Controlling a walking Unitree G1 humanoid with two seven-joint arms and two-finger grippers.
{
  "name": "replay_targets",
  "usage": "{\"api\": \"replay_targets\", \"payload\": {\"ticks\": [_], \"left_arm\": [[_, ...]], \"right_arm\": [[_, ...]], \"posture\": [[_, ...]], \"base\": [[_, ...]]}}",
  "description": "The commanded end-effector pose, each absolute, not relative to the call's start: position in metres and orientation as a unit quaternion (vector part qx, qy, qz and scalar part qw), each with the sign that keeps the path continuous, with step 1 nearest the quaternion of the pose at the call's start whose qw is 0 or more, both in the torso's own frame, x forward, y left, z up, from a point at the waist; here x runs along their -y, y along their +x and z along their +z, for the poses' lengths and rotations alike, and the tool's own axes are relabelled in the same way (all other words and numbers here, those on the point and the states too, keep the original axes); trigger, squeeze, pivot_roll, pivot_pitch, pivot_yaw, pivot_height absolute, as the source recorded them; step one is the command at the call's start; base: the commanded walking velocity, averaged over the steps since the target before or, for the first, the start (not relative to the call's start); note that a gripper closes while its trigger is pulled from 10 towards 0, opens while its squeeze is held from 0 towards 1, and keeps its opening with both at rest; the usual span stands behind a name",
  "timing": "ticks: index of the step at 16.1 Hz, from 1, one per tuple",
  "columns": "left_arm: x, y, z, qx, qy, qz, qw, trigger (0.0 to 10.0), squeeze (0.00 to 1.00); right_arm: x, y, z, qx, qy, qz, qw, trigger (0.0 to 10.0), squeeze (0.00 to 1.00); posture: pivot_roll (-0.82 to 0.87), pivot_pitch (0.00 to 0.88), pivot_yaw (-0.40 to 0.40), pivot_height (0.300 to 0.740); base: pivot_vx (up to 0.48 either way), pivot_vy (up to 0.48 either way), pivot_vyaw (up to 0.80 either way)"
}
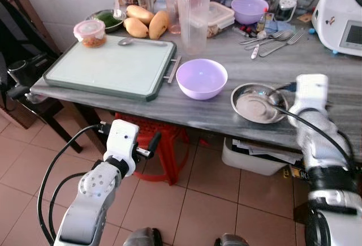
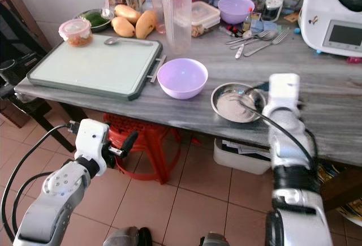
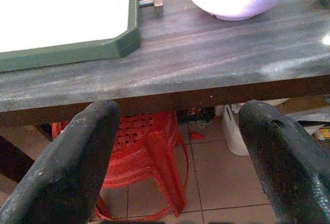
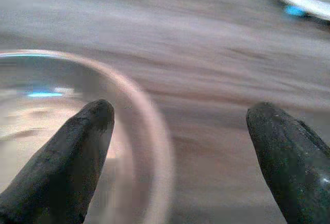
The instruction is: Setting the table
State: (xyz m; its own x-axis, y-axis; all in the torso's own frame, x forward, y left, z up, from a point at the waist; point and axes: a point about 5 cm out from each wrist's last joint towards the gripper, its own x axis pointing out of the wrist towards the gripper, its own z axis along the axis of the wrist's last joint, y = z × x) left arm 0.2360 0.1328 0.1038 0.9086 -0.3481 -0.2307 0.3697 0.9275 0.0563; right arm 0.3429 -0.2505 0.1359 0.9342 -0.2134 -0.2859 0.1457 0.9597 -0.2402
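Observation:
A steel bowl (image 1: 258, 104) sits near the front edge of the grey table (image 1: 186, 110). My right gripper (image 4: 181, 112) is open over the bowl's right rim (image 4: 154, 131), one finger (image 4: 82, 147) above the inside and the other over the tabletop. A lilac bowl (image 1: 201, 78) stands left of the steel one. My left gripper (image 3: 180, 112) is open and empty, held a little above table height in front of the table's front edge, with a red stool (image 1: 164, 144) below. Forks and spoons (image 1: 272, 38) lie at the back, near a second purple bowl (image 1: 249, 8).
A green-rimmed board (image 1: 107, 68) with a spoon (image 1: 141, 42) fills the table's left side. Behind it are a lidded tub (image 1: 90, 32), mangoes (image 1: 144, 21) and a clear bottle (image 1: 193, 14); a white appliance (image 1: 342, 14) stands at the table's back right. A white box (image 1: 254, 158) sits under the table.

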Motion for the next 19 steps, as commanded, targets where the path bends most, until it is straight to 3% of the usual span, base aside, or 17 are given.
{"api": "replay_targets", "payload": {"ticks": [1,2,9,19], "left_arm": [[-0.135,0.234,0.105,-0.111,0.056,-0.181,0.976,10.0,0.0],[-0.135,0.234,0.105,-0.112,0.056,-0.181,0.976,10.0,0.0],[-0.132,0.234,0.104,-0.114,0.052,-0.179,0.976,10.0,0.0],[-0.129,0.237,0.103,-0.111,0.047,-0.173,0.977,10.0,0.0]], "right_arm": [[0.241,0.349,0.137,-0.16,-0.111,-0.051,0.98,10.0,0.04],[0.238,0.351,0.138,-0.158,-0.107,-0.04,0.981,10.0,0.0],[0.214,0.352,0.121,-0.206,-0.119,0.102,0.966,10.0,0.0],[0.201,0.357,0.119,-0.205,-0.111,0.139,0.963,10.0,0.0]], "posture": [[0.01,0.065,0.063,0.74],[0.01,0.064,0.059,0.74],[0.01,0.053,0.045,0.74],[0.0,0.044,0.036,0.74]], "base": [[0.0,0.0,0.0],[0.0,0.0,0.0],[0.0,0.0,0.0],[0.0,0.0,0.0]]}}
